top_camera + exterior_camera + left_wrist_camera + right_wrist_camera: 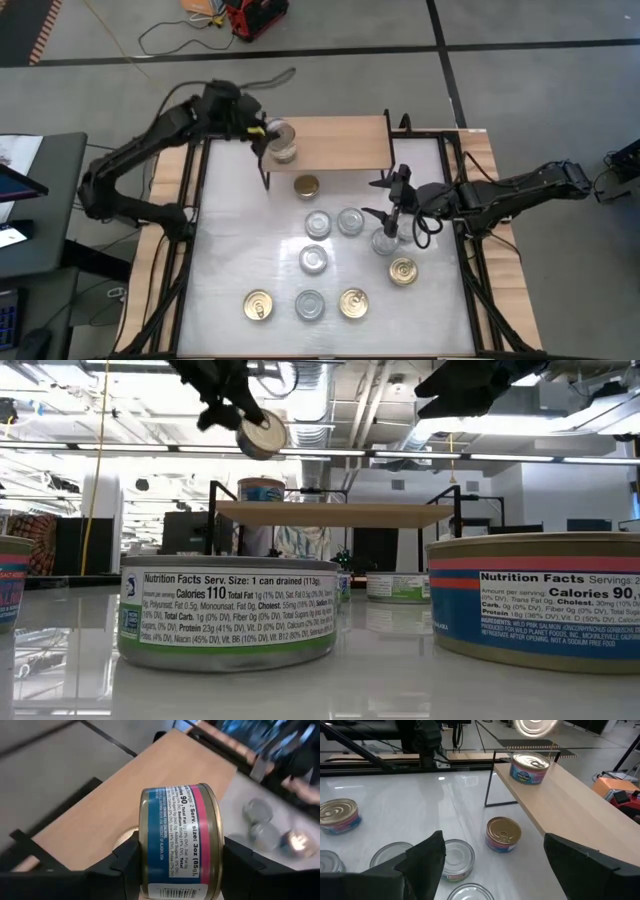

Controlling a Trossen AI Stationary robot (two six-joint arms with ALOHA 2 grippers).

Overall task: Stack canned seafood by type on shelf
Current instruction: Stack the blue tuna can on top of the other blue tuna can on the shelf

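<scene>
The left gripper (262, 130) is pinching a tilted can (177, 842) above the shelf's (340, 145) left end, over a silver-topped tin (529, 767) sitting there. The right gripper (392, 205), jaws spread, is hovering over tins on the white table (230, 240), where a gold-topped tin (306, 185) is standing near the shelf.

Shiny metal tins (313, 259) with glossy paper labels sit on a smooth, reflective white tabletop (230, 250); the shelf (340, 143) shows matt pale wood on black metal legs.
</scene>
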